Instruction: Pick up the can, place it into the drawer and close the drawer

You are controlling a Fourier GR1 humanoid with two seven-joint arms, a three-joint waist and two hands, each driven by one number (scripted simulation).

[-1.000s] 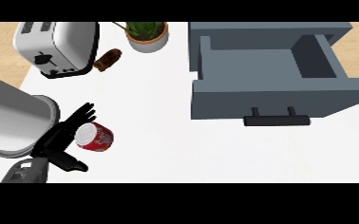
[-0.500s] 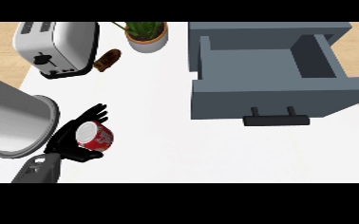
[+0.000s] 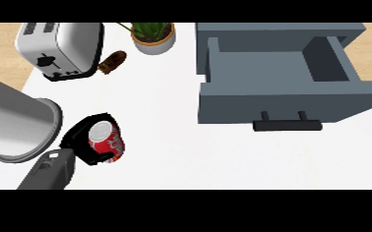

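The black left hand (image 3: 81,140), at the end of a grey forearm coming in from the lower left corner of the white counter top (image 3: 167,108), is curled round the red cylindrical can with a silver lid (image 3: 107,141), its fingers wrapping the can's far side and its thumb below. The can sits tilted in that grasp, near the counter's left edge and close to its front edge. Just to the left of the hand stands a large brushed-metal cylindrical pot (image 3: 25,125), partly cut off by the view's left edge. Towards the back left corner is a chrome two-slot toaster (image 3: 62,49), with a small brown oval pastry (image 3: 112,61) lying just beside its right side. Further along the back edge stands a green leafy plant in a pale round pot (image 3: 153,37). On the right half of the counter is the grey box-shaped drawer (image 3: 280,81), pulled open, its black bar handle (image 3: 286,125) facing the front edge, well apart from the can.
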